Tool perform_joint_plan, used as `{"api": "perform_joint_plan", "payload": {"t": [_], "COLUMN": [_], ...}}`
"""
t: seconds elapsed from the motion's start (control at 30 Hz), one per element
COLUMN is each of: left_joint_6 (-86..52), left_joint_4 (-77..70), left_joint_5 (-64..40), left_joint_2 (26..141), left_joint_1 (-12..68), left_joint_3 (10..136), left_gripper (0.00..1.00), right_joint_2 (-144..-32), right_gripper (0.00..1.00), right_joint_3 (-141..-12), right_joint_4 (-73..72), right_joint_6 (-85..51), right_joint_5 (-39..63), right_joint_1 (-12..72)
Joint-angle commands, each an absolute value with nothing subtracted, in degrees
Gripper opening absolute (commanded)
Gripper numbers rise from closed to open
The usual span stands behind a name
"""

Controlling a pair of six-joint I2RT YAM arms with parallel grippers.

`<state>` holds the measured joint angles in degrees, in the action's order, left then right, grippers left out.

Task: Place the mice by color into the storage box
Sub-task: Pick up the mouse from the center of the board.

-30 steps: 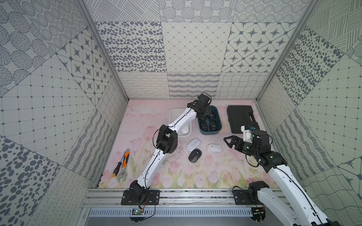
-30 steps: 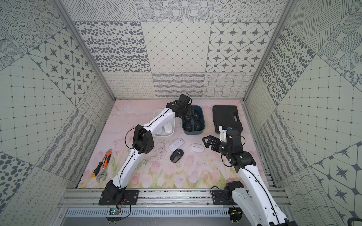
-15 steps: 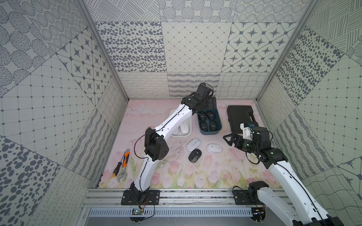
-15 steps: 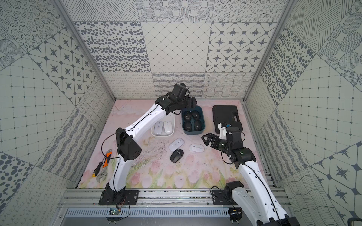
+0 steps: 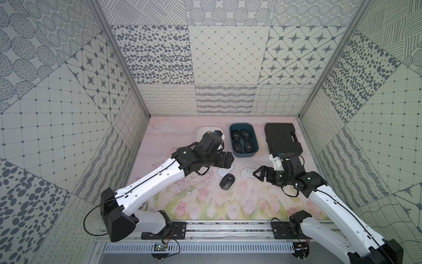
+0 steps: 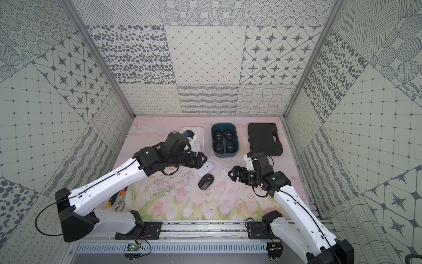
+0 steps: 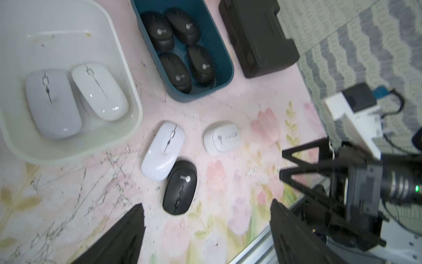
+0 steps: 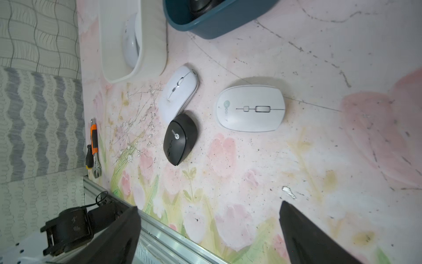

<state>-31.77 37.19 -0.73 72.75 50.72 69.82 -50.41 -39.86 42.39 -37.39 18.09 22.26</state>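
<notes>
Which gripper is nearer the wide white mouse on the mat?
Right. The right gripper sits just beside the wide white mouse; the left gripper is farther, by the slim white mouse.

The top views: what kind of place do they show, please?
Most likely a robot test booth, not a home: patterned wall panels close in a flowered tabletop, and the left arm and right arm are bolted to a metal rail at its front.
</notes>
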Motion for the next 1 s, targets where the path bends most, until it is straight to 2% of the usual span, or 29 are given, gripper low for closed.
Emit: {"api": "perform_joint_plan", "payload": {"t": [0.0,0.1,0.23,0.47,0.53,0.6,0.7,0.8,0.97], "left_joint_6": [-35.06,-36.68,-37.05,-37.24,-37.50,-37.99,-38.76,-39.08,-39.36], "left_joint_4": [39.58,39.46,39.95,40.10,40.14,39.82,39.08,38.86,38.94], "left_joint_5": [0.06,0.49,0.87,1.19,1.62,1.82,2.30,2.86,3.34], "left_joint_2": [62.25,54.95,51.12,50.14,49.58,48.66,47.16,46.14,45.81], "left_joint_1": [53.42,54.22,54.32,54.41,54.40,54.40,54.40,54.40,54.38], "left_joint_3": [56.44,50.29,47.38,46.09,45.70,44.82,43.28,42.40,42.28], "left_gripper": [0.82,0.75,0.75,0.71,0.70,0.69,0.66,0.65,0.65], "right_joint_2": [-50.03,-49.33,-51.54,-64.82,-67.94,-70.72,-74.21,-77.32,-83.63], "right_gripper": [0.99,0.99,0.99,0.90,0.74,0.64,0.41,0.25,0.07], "right_joint_3": [-37.28,-36.24,-36.36,-42.91,-45.28,-46.69,-48.38,-49.81,-53.88], "right_joint_4": [39.84,38.41,36.25,28.24,26.62,25.81,25.36,25.16,26.42], "right_joint_6": [-47.45,-52.84,-56.85,-55.95,-54.83,-54.08,-52.43,-51.04,-47.52], "right_joint_5": [13.82,8.44,1.43,-2.25,-1.67,-1.22,-1.67,-3.24,-6.68], "right_joint_1": [23.41,28.28,34.14,41.73,42.31,42.76,43.07,43.11,43.14]}}
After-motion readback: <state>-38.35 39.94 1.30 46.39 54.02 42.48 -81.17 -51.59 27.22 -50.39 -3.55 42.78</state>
